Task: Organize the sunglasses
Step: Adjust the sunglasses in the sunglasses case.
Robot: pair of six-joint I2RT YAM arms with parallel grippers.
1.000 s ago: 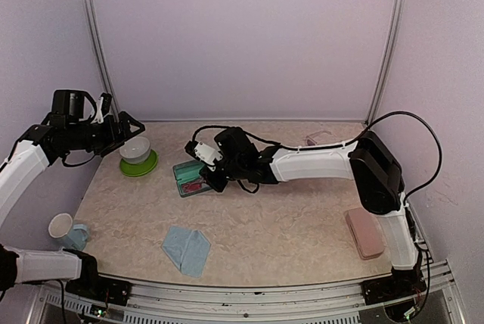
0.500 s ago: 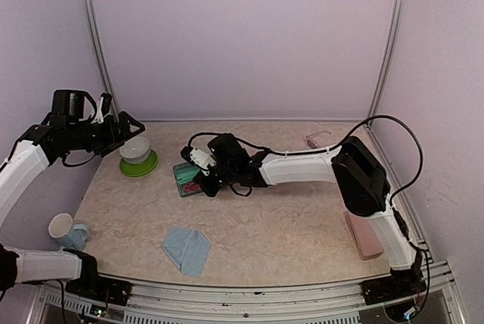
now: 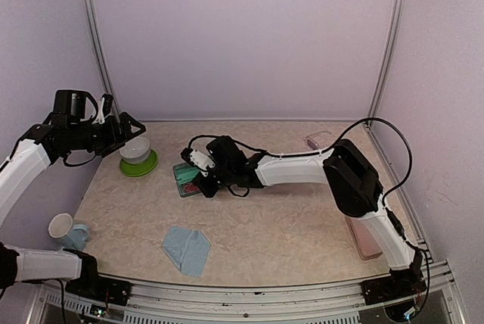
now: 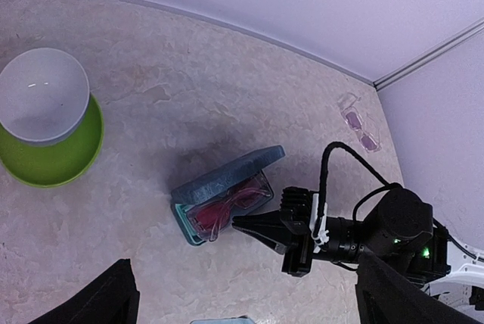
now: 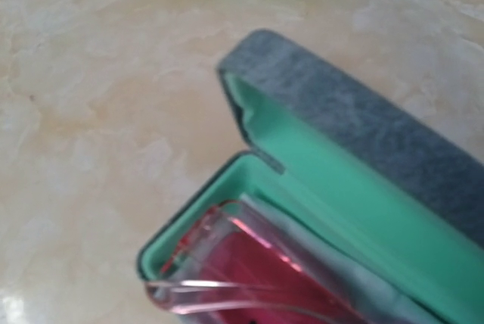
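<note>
The pink-red sunglasses (image 4: 223, 209) lie in the open blue-grey case (image 4: 227, 176) with a green lining; both also show in the right wrist view, the sunglasses (image 5: 257, 263) and the case (image 5: 340, 188). My right gripper (image 4: 236, 222) looks shut, its tip at the case's front edge against the glasses; in the top view it (image 3: 203, 185) is over the right part of the case (image 3: 184, 175). The pale sunglasses (image 3: 319, 141) with purplish lenses lie at the back right and also show in the left wrist view (image 4: 357, 121). My left gripper (image 3: 128, 129) is open and empty, high above the bowl.
A white bowl (image 3: 136, 148) sits on a green plate (image 3: 139, 165) at the left. A light-blue cloth (image 3: 187, 250) lies near the front. A cup (image 3: 60, 225) is at the front left. A pink case (image 3: 367, 239) lies at the right.
My right gripper has moved left, closer to the open case and down to its front edge. The left arm has not moved.
</note>
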